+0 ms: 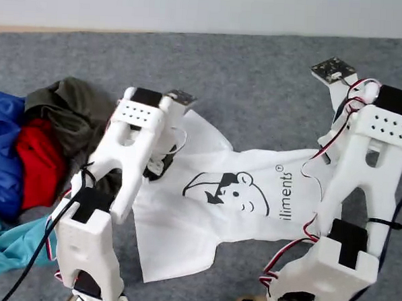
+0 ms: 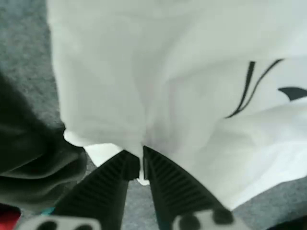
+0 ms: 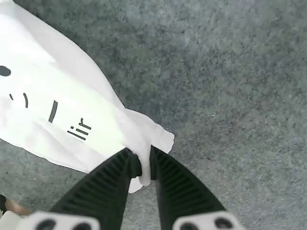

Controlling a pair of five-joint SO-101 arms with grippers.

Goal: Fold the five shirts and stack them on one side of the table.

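A white shirt with a black bear print lies spread on the grey table, between the two arms. In the left wrist view my left gripper is shut on a bunched edge of the white shirt. In the right wrist view my right gripper is shut on a gathered corner of the white shirt. In the high view the left arm stands over the shirt's left side and the right arm over its right end. A heap of other shirts, olive, red, blue and teal, lies at the left.
Grey carpet-like surface lies open behind the shirt and at its right. The olive shirt sits close beside my left gripper. Cables hang along both arms.
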